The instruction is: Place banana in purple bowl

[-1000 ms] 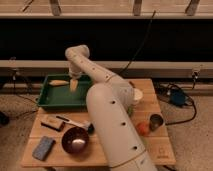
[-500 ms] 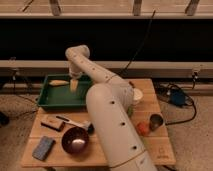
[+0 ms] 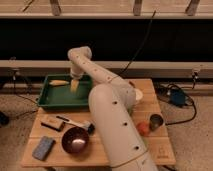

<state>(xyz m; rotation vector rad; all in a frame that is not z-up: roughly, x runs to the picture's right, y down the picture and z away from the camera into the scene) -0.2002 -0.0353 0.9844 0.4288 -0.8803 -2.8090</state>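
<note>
**Lining up on the banana in the green tray**

The gripper (image 3: 75, 85) hangs over the green tray (image 3: 55, 96) with its jaws spread wide and nothing between them. The banana (image 3: 59, 82) lies on the tray floor just beside it, at about 9 o'clock, with its length running across the view. To pick well, the arm should shift toward 9 o'clock until the fingers straddle the middle of the fruit, across its short width rather than along its length. It should then descend far enough to close below the curve (a grip near a tapered end would likely let it pivot or slip). The lift should clear the tray wall before travelling toward 6 o'clock, where the purple bowl (image 3: 76, 140) sits on the wooden table (image 3: 167, 140), well apart from the tray.
</note>
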